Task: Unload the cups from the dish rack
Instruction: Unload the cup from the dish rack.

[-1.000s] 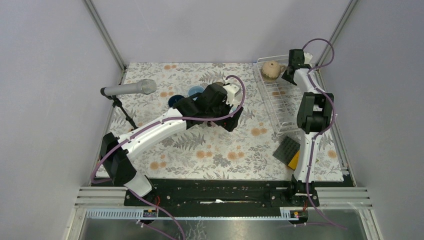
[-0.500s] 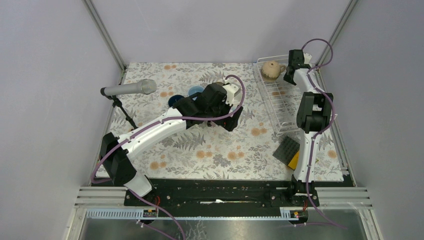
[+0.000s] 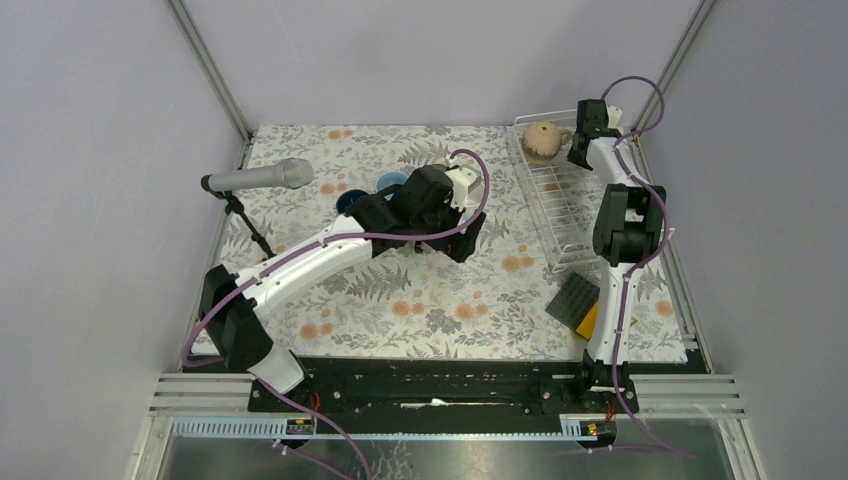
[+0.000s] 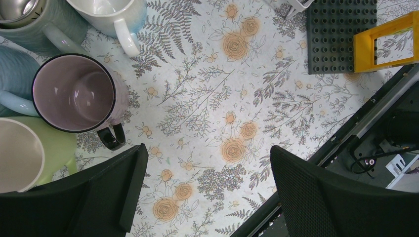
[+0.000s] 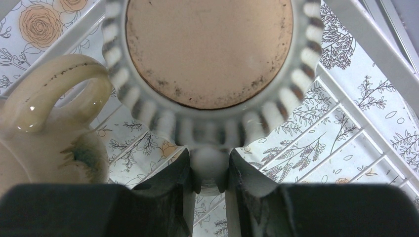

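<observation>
In the rack's (image 3: 556,215) far corner the striped cup (image 5: 207,49) shows its base, the tan cup (image 5: 44,123) just beside it. The right pincer (image 5: 210,174) is clamped on the striped cup's handle (image 5: 210,159). Over the desk's (image 3: 440,300) middle the left pincer (image 4: 207,163) gapes wide near the pink cup (image 4: 74,94) and green cup (image 4: 29,153).

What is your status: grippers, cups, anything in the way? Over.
Left gripper open, hovering above table. Right gripper shut on handle of striped cup, inside dish rack. Tan cup close alongside it.

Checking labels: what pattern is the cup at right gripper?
Grey-and-white stripes on the cup; right wrist view.
</observation>
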Robot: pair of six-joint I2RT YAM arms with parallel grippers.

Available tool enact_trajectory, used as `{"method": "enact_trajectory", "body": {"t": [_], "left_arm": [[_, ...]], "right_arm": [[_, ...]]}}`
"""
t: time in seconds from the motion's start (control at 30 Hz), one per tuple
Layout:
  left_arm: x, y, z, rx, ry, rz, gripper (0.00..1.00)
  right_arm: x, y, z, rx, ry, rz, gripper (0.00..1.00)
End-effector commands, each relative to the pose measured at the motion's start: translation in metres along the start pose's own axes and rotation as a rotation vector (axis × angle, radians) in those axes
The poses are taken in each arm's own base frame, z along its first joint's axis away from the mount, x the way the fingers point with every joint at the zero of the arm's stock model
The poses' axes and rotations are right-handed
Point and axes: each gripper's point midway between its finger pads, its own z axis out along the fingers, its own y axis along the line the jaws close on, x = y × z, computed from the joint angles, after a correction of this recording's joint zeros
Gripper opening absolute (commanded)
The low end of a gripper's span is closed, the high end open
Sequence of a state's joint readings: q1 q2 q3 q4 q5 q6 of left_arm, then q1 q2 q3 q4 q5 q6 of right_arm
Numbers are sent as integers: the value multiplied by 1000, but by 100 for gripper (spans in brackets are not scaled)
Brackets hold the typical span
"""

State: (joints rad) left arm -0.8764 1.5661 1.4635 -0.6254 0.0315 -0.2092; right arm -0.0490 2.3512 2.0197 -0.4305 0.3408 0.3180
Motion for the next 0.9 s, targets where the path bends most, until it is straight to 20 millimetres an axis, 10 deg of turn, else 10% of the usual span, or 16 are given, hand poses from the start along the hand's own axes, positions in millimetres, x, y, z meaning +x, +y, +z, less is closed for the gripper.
{"method": "enact_trajectory", "body": {"t": [0.0,0.87], "left_arm": [[-17,-3,-1,23,-64,-7,99],[-23,-8,-9,54,-95,-23,99]], "right_arm": [[-45,-6,-34,5,-115,32,0],[-71,-4,-95,-31,-187,108,0]]}}
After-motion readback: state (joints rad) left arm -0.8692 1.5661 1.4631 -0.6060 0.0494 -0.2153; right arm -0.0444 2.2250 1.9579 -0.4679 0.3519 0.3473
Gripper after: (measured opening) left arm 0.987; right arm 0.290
